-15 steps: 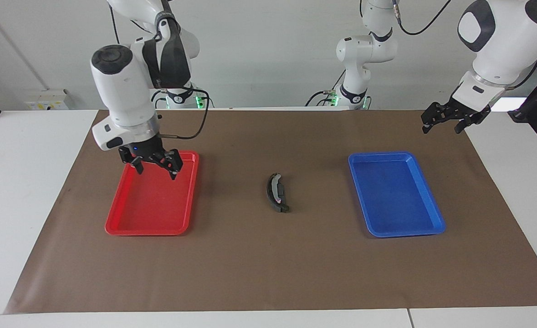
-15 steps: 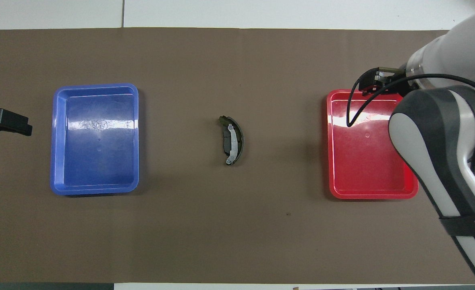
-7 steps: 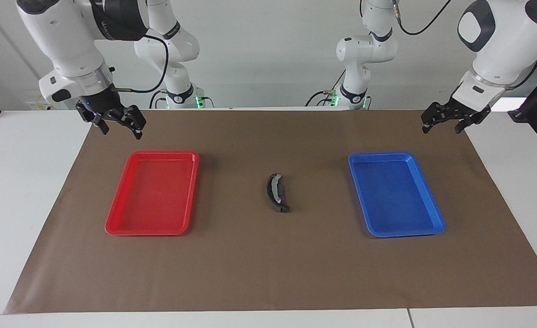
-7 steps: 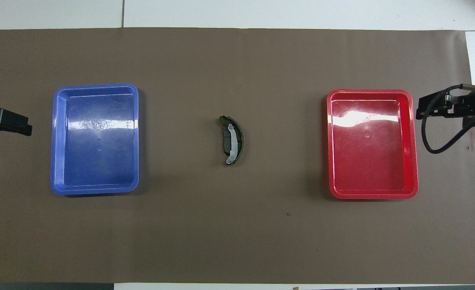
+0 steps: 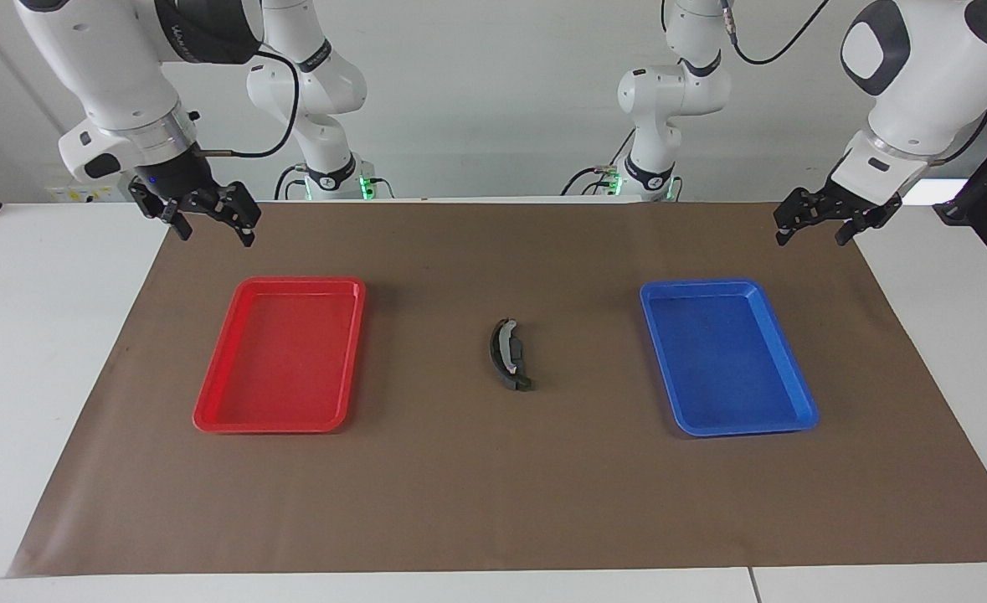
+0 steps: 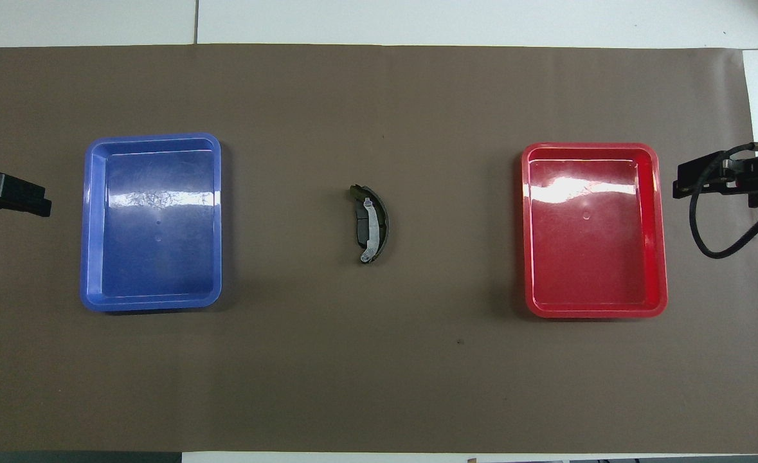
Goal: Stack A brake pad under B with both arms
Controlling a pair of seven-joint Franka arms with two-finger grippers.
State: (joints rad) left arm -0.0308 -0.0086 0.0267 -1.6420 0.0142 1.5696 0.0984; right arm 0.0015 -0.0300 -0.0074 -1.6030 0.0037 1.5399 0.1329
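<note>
The long crescent brake shoe B (image 5: pixel 506 348) (image 6: pixel 373 222), with its silver-grey strip, lies in the middle of the brown mat. It rests on the short dark brake pad A (image 5: pixel 519 374) (image 6: pixel 360 226), which shows along its inner curve. My right gripper (image 5: pixel 214 233) (image 6: pixel 679 182) is open and empty, raised over the mat's edge toward the right arm's end, beside the red tray. My left gripper (image 5: pixel 811 234) (image 6: pixel 43 200) is open and empty, raised over the mat's edge at the left arm's end, where the arm waits.
An empty red tray (image 5: pixel 208 410) (image 6: pixel 526 257) sits toward the right arm's end. An empty blue tray (image 5: pixel 799 394) (image 6: pixel 87 257) sits toward the left arm's end. The brown mat (image 5: pixel 493 502) covers the white table.
My right arm has lifted away from over the red tray and drawn back toward its end of the table. The left arm and the stacked brake parts have not moved.
</note>
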